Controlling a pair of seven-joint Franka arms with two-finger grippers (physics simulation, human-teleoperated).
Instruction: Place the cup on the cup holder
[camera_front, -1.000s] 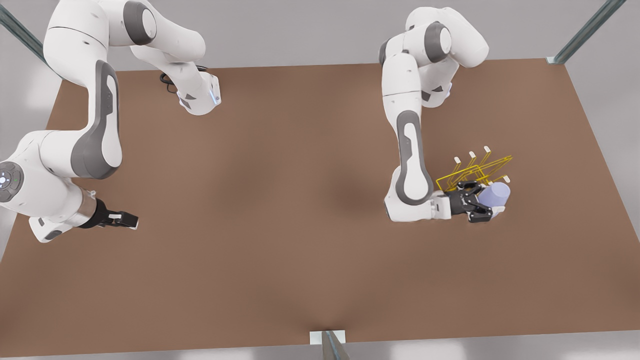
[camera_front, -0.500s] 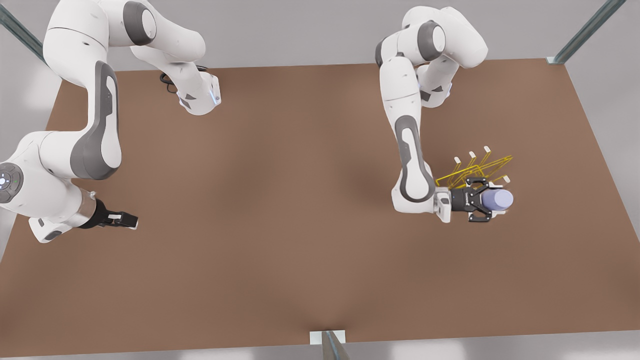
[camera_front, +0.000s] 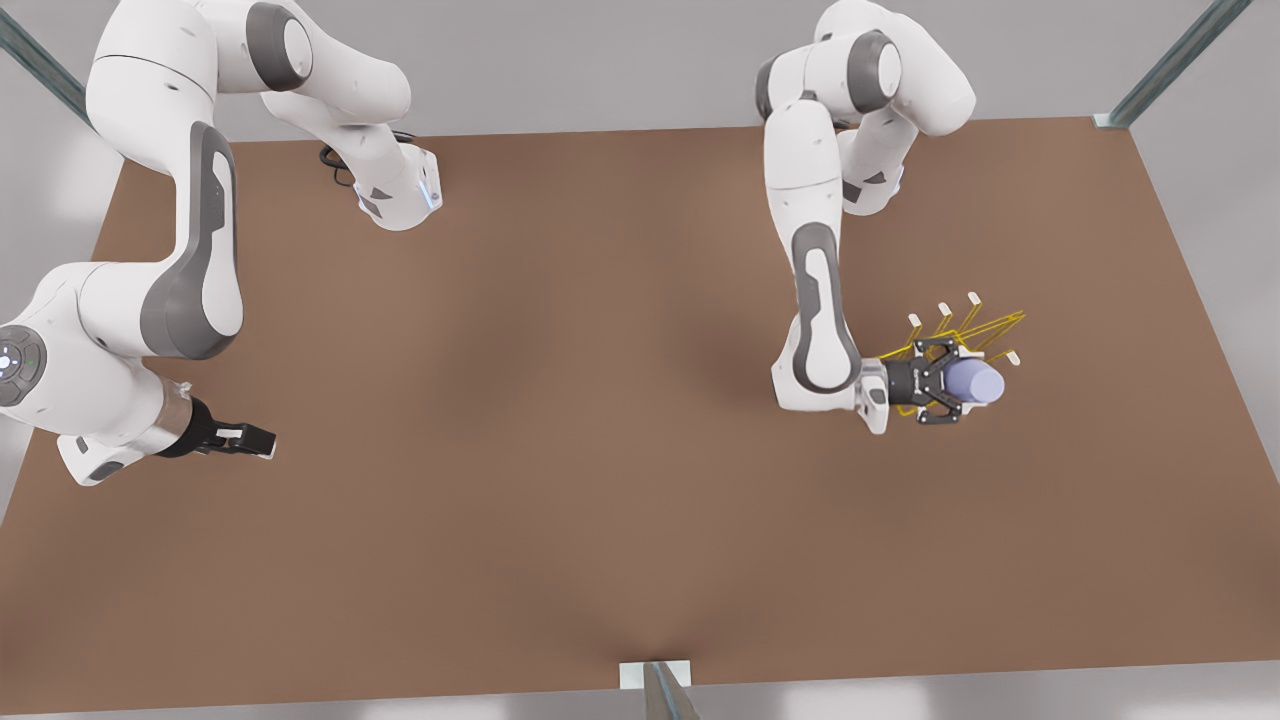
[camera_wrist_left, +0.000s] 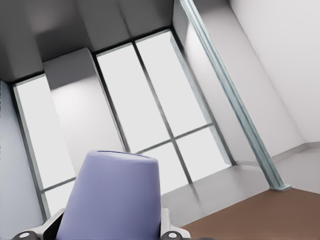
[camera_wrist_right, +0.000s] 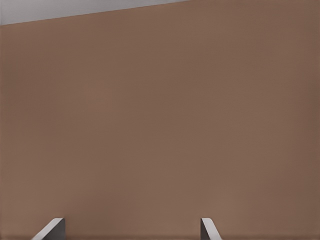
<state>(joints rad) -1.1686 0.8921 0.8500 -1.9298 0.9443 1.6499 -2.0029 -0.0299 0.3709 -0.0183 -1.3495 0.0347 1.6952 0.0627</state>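
Left pincer (camera_front: 948, 393): clamped on the cup (camera_front: 973, 381), at front view's right, over the near side of the cup holder (camera_front: 985, 331).
Cup: held upside down, above the surface (camera_front: 560, 420), overlapping holder's wire in front view; contact can't tell. Left wrist view: cup (camera_wrist_left: 113, 195) betw. fingers (camera_wrist_left: 165, 227).
Right pincer (camera_front: 262, 438): waits at front view's left, well apart from cup; fingers (camera_wrist_right: 209, 228) apart, nothing betw. them.

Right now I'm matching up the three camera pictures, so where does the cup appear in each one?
Front view: the cup is on the front view's right, held in the left gripper over the yellow wire cup holder.
Left wrist view: the cup is close up between the fingers.
Right wrist view: brown table, no cup.
Shared landmark: the brown table.
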